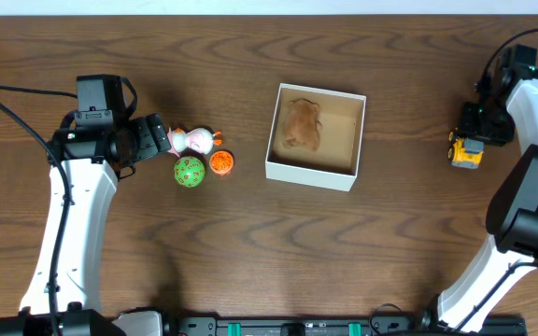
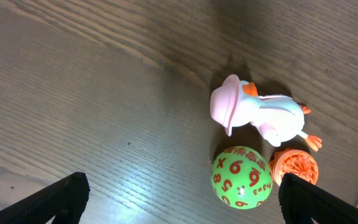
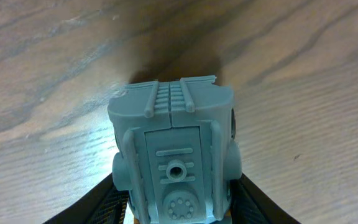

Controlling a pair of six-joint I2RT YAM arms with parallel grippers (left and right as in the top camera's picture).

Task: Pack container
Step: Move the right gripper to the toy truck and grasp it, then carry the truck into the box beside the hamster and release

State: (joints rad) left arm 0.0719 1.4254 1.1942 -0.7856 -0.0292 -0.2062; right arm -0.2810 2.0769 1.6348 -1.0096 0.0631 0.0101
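The container is a square white box with a tan inside, at the table's middle. A brown plush toy lies in it. A pink-and-white duck, a green number ball and an orange round toy lie left of it. My left gripper is open just left of the duck. In the left wrist view its fingers are wide apart, with the duck, ball and orange toy ahead. My right gripper is shut on a yellow toy truck, whose grey underside sits between the fingers.
The wooden table's far edge runs along the top of the overhead view. The right arm's white links stand along the right side, and the left arm stretches up the left side.
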